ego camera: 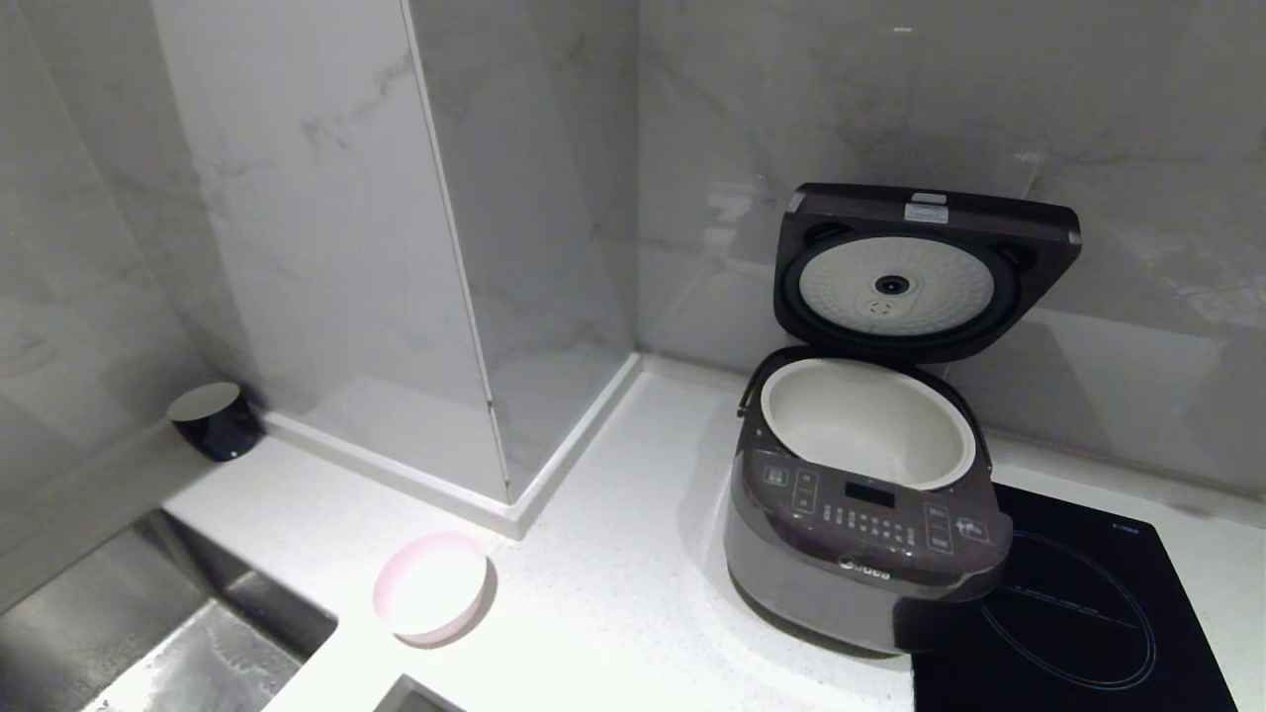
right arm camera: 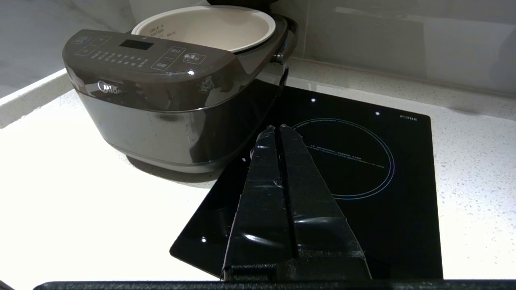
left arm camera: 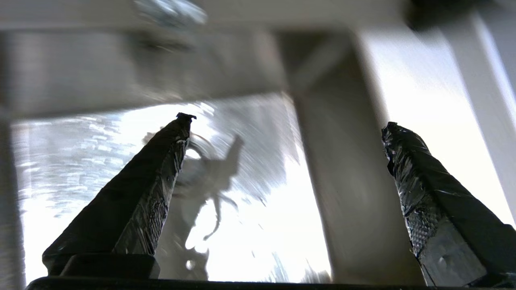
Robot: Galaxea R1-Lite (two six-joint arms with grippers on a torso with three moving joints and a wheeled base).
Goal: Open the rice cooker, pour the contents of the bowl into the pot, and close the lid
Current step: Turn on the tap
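I have the lid (ego camera: pixel 925 272) up, leaving the pot (ego camera: pixel 870 420) exposed in the rice cooker (ego camera: pixel 860 514). The bowl (ego camera: pixel 432 586) waits on the counter (ego camera: pixel 613 583) at the cooker's nine o'clock. My left gripper (left arm camera: pixel 287 125) has its jaws spread wide and empty over the sink (left arm camera: pixel 100 169), ready, I judge, for the bowl; my right gripper (right arm camera: pixel 276 128), jaws pressed together, hangs parked above the hob (right arm camera: pixel 403 209).

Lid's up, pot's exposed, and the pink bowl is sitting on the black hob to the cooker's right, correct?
Not quite. The head view shows the lid up and the pot exposed, but the pink bowl sits on the white counter left of the cooker, not on the hob.
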